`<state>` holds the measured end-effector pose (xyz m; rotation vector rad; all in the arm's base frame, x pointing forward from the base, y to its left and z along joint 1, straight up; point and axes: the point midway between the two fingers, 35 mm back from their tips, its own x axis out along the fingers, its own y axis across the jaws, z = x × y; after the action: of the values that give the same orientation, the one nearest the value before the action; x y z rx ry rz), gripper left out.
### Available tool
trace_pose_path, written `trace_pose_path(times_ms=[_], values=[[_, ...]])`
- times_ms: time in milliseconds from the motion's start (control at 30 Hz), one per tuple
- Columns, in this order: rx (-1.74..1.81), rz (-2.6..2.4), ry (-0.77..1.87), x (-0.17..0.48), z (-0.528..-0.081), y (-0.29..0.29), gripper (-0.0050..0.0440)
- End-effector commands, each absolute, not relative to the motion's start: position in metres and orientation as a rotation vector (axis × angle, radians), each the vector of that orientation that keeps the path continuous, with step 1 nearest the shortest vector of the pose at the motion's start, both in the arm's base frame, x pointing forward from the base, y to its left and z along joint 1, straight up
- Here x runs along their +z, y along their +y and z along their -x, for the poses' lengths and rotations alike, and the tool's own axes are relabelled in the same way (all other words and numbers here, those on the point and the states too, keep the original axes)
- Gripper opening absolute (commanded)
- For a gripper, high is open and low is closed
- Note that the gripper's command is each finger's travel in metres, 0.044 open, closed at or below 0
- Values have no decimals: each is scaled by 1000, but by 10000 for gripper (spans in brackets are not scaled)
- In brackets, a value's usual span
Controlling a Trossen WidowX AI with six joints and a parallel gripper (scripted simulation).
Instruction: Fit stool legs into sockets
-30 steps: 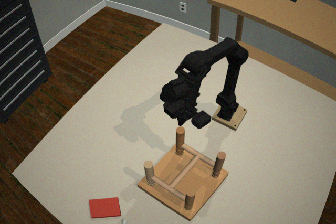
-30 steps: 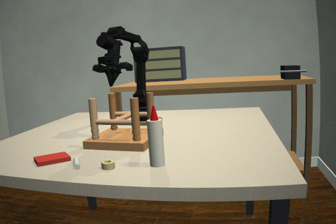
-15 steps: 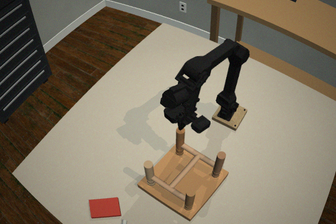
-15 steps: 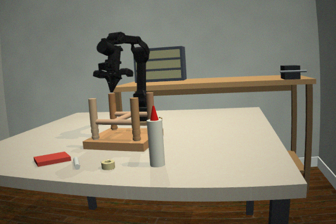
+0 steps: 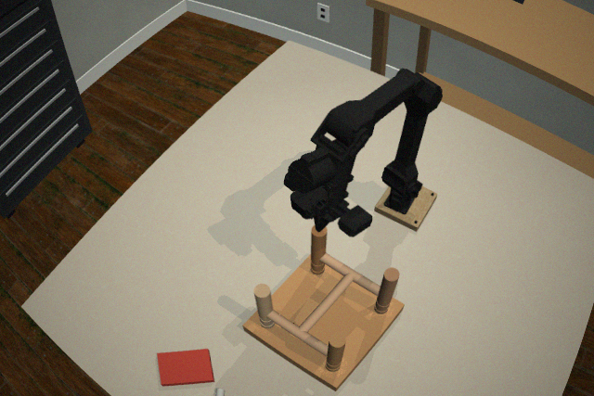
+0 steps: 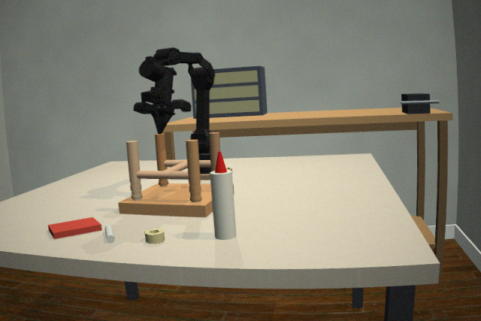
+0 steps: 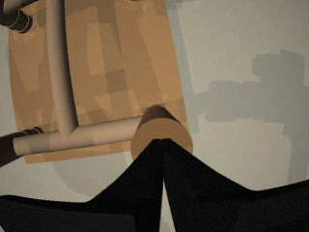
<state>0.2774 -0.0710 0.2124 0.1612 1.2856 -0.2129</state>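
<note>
The stool (image 5: 306, 319) sits upside down on the pale worktop (image 5: 479, 261), its square seat (image 6: 163, 204) flat and all four legs standing upright in the corners, joined by the H-shaped stretchers (image 5: 330, 297). The black arm bends over from its wooden base plate (image 5: 427, 211), and the tool (image 5: 320, 227) points straight down with its fingers pressed together on nothing, the tips poised just above the flat end of the leg nearest the base (image 5: 318, 249); whether they touch it cannot be told. In the wrist view that leg's round top (image 7: 157, 137) shows just beyond the closed fingertips. A red block (image 6: 74, 227), a small white peg (image 6: 110, 233), a cream ring (image 6: 154, 235) and a grey cylinder (image 6: 222, 204) topped by a red cone (image 6: 220, 162) lie near the front edge, apart from the seat
</note>
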Motion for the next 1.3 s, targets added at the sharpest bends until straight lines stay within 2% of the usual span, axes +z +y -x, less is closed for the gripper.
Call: trace_pose_path(times_ms=[0, 1267], values=[[-215, -164, 1300, 203, -276, -71, 0], [-215, -164, 1300, 186, -276, -71, 0]])
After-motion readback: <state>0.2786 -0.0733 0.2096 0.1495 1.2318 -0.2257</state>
